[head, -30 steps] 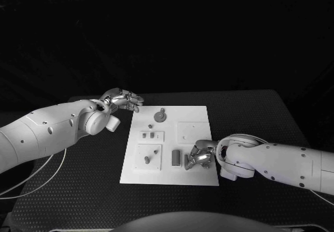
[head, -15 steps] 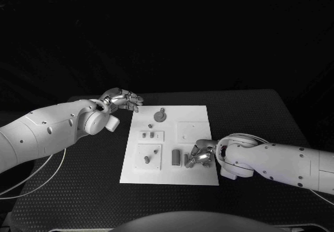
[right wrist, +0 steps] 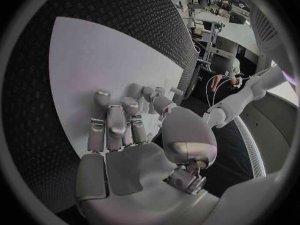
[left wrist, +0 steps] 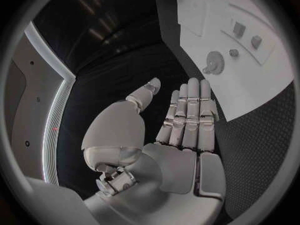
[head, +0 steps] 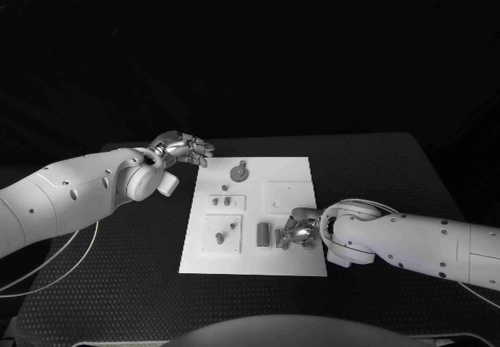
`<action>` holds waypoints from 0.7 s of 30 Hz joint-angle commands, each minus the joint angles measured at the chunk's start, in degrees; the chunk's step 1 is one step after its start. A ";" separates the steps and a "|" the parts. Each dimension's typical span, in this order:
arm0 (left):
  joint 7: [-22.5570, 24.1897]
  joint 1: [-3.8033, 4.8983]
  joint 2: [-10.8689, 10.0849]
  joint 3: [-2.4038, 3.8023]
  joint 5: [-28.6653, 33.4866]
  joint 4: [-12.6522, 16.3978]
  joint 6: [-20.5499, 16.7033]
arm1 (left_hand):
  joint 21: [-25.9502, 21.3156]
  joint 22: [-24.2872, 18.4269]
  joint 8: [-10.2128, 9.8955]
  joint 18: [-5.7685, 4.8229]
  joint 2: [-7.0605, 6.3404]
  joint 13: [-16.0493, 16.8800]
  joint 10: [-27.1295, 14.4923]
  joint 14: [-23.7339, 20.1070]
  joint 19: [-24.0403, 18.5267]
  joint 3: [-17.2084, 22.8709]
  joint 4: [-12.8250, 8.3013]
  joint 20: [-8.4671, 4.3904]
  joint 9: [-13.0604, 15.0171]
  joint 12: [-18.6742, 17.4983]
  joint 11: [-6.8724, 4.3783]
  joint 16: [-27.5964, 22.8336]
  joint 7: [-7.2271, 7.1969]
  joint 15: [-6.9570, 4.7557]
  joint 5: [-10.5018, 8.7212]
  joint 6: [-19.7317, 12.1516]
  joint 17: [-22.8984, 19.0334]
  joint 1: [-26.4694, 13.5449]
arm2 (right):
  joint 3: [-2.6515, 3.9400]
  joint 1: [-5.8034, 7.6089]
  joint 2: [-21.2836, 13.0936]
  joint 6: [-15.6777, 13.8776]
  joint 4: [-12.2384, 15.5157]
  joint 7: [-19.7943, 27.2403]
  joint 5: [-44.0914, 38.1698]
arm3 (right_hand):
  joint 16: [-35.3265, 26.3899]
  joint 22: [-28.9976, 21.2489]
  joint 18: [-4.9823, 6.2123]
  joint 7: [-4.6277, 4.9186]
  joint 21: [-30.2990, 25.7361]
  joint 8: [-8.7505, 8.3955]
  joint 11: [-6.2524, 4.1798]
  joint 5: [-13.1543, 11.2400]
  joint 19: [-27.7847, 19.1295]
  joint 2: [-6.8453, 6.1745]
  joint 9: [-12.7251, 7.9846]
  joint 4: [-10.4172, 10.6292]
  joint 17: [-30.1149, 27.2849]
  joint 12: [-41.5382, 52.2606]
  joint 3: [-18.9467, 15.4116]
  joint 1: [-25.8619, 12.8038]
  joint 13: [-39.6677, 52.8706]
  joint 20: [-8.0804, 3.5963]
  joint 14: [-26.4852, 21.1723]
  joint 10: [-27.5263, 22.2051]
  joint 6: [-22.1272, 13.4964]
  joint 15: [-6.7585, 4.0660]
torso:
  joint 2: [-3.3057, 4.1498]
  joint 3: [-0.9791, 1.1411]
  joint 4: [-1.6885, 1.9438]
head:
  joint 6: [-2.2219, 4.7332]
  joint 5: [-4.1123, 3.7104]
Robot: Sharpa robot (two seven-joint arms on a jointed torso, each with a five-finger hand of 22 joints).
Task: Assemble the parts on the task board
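The task board (head: 292,173) lay in the middle of the black tabletop (head: 396,166). Several parts looked seated: a gear-like part (head: 240,172) near its far edge and small pegs (head: 220,202) in the raised blocks. One loose part (head: 264,233) lay flat, so assembly seemed unfinished. The right hand (head: 299,233) curled over the board beside it; whether it pinched anything, I could not tell. The left hand (head: 184,149) hovered off the board's far corner, fingers straight, holding nothing. The room beyond was dark.

I see a white task board (head: 290,173) on the black dimpled table (head: 396,166), grey parts (head: 240,173) on it, silver hands.
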 commanded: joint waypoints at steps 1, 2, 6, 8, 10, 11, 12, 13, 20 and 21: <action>0.27 0.05 0.06 0.04 0.05 0.14 0.77 | -0.24 0.02 0.37 0.05 -0.17 -0.05 -0.41 0.16 -0.45 0.06 0.19 0.11 -0.07 0.14 -0.03 -0.32 -0.13 0.37 0.14 -0.39 0.10 -0.39 | -0.05 -0.13 0.15 0.34 -0.20 -0.97 -1.59 | 0.12 1.07 0.34 0.07 0.33 0.33 0.18 -0.11 -0.02 1.34 -0.04 -2.05 -0.01 0.16 0.56 0.85 -0.11 -0.12 0.15 0.47 0.31 0.13 | -0.01 -0.01 0.00 | -0.04 -0.02; 0.27 0.05 0.06 0.04 0.05 0.14 0.76 | -0.24 0.02 0.37 0.05 -0.17 -0.05 -0.41 0.16 -0.45 0.06 0.19 0.11 -0.07 0.14 -0.03 -0.32 -0.13 0.37 0.14 -0.39 0.10 -0.38 | -0.05 -0.13 0.16 0.40 -0.18 -1.06 -1.81 | 0.11 1.07 0.34 0.05 0.33 0.32 0.18 -0.07 -0.03 1.51 -0.05 -2.33 -0.03 0.14 0.82 1.11 -0.11 -0.11 0.14 0.48 0.31 0.14 | -0.01 -0.01 0.00 | -0.04 -0.02; 0.28 0.05 0.09 0.04 0.03 0.15 0.77 | -0.25 0.02 0.37 0.05 -0.17 -0.05 -0.41 0.16 -0.46 0.08 0.18 0.11 -0.07 0.14 -0.03 -0.33 -0.13 0.37 0.14 -0.39 0.11 -0.35 | -0.05 -0.13 0.21 0.94 -0.29 -1.23 -1.75 | 0.05 1.04 0.34 0.06 0.29 0.28 0.20 -0.03 -0.07 1.50 -0.08 -2.52 -0.20 0.07 1.83 2.04 -0.13 -0.05 0.04 0.52 0.31 0.17 | -0.01 0.01 -0.02 | 0.00 -0.02; 0.26 0.05 0.07 0.04 0.02 0.17 0.78 | -0.25 0.02 0.37 0.05 -0.18 -0.05 -0.41 0.16 -0.47 0.08 0.17 0.11 -0.07 0.14 -0.03 -0.33 -0.13 0.37 0.14 -0.39 0.12 -0.34 | -0.05 -0.13 0.16 0.85 -0.29 -1.17 -1.75 | 0.04 1.05 0.34 0.07 0.29 0.28 0.21 -0.05 -0.08 1.43 -0.08 -2.54 -0.24 0.06 1.95 2.16 -0.13 -0.04 0.01 0.52 0.31 0.18 | -0.02 0.01 0.00 | 0.01 -0.02; 0.24 0.05 0.06 0.04 0.02 0.14 0.77 | -0.25 0.02 0.38 0.05 -0.18 -0.05 -0.41 0.16 -0.47 0.09 0.17 0.11 -0.08 0.14 -0.03 -0.34 -0.13 0.36 0.14 -0.40 0.13 -0.32 | -0.05 -0.13 0.10 0.57 -0.34 -0.95 -1.42 | 0.04 1.05 0.34 0.08 0.29 0.27 0.22 -0.07 -0.07 1.34 -0.08 -2.50 -0.24 0.06 1.95 2.13 -0.14 -0.01 0.01 0.53 0.31 0.19 | -0.01 0.02 0.00 | 0.03 -0.01; 0.24 0.05 0.06 0.04 0.02 0.14 0.76 | -0.25 0.02 0.38 0.05 -0.18 -0.05 -0.41 0.16 -0.47 0.10 0.17 0.11 -0.08 0.14 -0.03 -0.34 -0.13 0.37 0.14 -0.39 0.13 -0.32 | -0.05 -0.13 0.05 0.38 -0.35 -0.79 -1.15 | 0.03 1.05 0.34 0.10 0.29 0.27 0.24 -0.11 -0.07 1.16 -0.09 -2.44 -0.28 0.05 1.93 2.04 -0.14 0.03 -0.01 0.53 0.31 0.20 | -0.01 0.02 0.00 | 0.03 -0.01; 0.24 0.05 0.06 0.04 0.02 0.14 0.76 | -0.25 0.02 0.38 0.05 -0.17 -0.05 -0.41 0.16 -0.47 0.10 0.17 0.11 -0.08 0.14 -0.03 -0.34 -0.13 0.37 0.14 -0.39 0.14 -0.32 | -0.05 -0.13 0.01 0.17 -0.37 -0.64 -0.87 | 0.02 1.04 0.34 0.11 0.30 0.26 0.25 -0.13 -0.06 0.91 -0.09 -2.39 -0.27 0.04 1.89 1.92 -0.14 0.07 0.00 0.54 0.30 0.22 | -0.01 0.02 0.00 | 0.03 -0.01; 0.24 0.05 0.07 0.04 0.02 0.14 0.78 | -0.24 0.02 0.38 0.05 -0.17 -0.06 -0.41 0.16 -0.47 0.10 0.17 0.11 -0.08 0.14 -0.03 -0.34 -0.13 0.37 0.14 -0.39 0.14 -0.31 | -0.05 -0.13 -0.06 -0.12 -0.39 -0.39 -0.33 | 0.00 1.03 0.34 0.12 0.28 0.25 0.27 -0.14 -0.06 0.49 -0.10 -2.34 -0.31 0.02 1.85 1.77 -0.15 0.12 -0.02 0.55 0.30 0.25 | -0.01 0.02 0.00 | 0.03 -0.01; 0.32 0.05 0.12 0.04 0.02 0.12 0.71 | -0.24 0.02 0.39 0.04 -0.18 -0.06 -0.42 0.16 -0.47 0.11 0.18 0.12 -0.09 0.14 -0.02 -0.36 -0.13 0.37 0.13 -0.40 0.16 -0.30 | -0.03 -0.11 -0.89 -1.20 -0.82 1.98 5.41 | -0.35 0.79 0.34 0.33 -0.14 -0.11 0.50 -0.16 0.08 -6.34 -0.33 0.92 -1.55 -0.35 1.03 -1.48 -0.22 0.35 -0.82 0.22 -0.13 0.41 | -0.03 0.01 -0.01 | 0.31 -0.09; 0.35 0.05 0.12 0.04 0.02 0.11 0.69 | -0.24 0.02 0.39 0.04 -0.19 -0.06 -0.42 0.16 -0.47 0.11 0.18 0.12 -0.09 0.14 -0.02 -0.36 -0.12 0.37 0.13 -0.40 0.16 -0.30 | -0.03 -0.10 -1.09 -1.44 -0.89 2.77 6.41 | -0.47 0.75 0.34 0.42 -0.30 -0.32 0.62 -0.14 -0.01 -8.05 -0.42 1.95 -2.07 -0.45 1.02 -2.17 -0.20 0.34 -1.24 -0.02 -0.49 0.43 | -0.04 0.01 -0.01 | 0.36 -0.10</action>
